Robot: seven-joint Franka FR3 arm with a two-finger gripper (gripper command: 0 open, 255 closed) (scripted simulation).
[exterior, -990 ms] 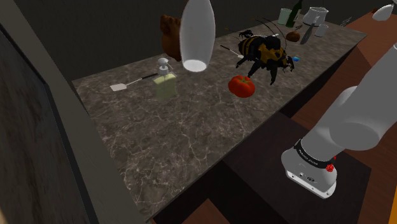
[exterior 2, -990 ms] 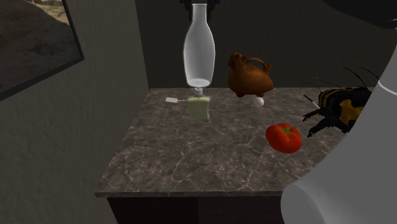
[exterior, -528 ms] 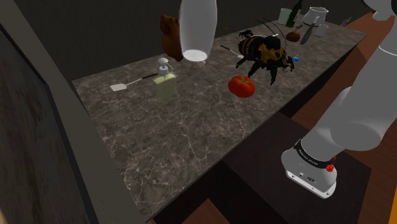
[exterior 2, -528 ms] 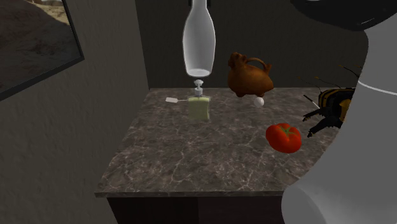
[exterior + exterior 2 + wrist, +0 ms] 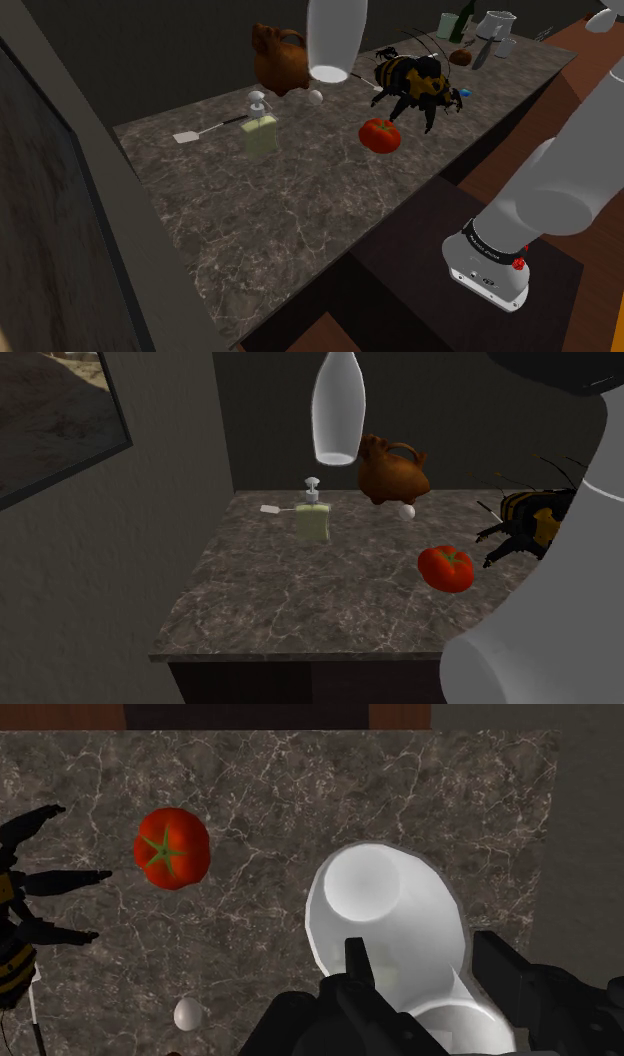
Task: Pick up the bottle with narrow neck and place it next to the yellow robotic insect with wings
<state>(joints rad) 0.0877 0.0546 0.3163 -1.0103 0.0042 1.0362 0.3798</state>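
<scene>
A white bottle with a narrow neck [image 5: 337, 40] [image 5: 339, 412] hangs upright high above the dark marble counter [image 5: 300, 220], its top cut off by the picture's edge. In the wrist view my gripper [image 5: 428, 974] is shut on the bottle [image 5: 385, 924], with the black fingers [image 5: 355, 966] clasping its neck from both sides. The yellow-and-black winged insect [image 5: 415, 85] [image 5: 530, 522] [image 5: 15, 934] stands on the counter, to the shoulder view's right of the bottle. The bottle hovers between a brown jug and the insect.
On the counter are a red tomato [image 5: 380, 134] [image 5: 446, 567] [image 5: 172, 848] in front of the insect, a soap dispenser [image 5: 261, 130] [image 5: 313, 520], a brown jug [image 5: 280, 60] [image 5: 392, 470], a small white egg-like ball [image 5: 315, 97] [image 5: 187, 1015] and a spatula [image 5: 195, 133]. Bottles and jugs [image 5: 490, 30] stand at the far end.
The held bottle has travelled toward the shoulder view's right, from above the soap dispenser toward the insect, uncovering the brown jug. The grip has stayed the same.
</scene>
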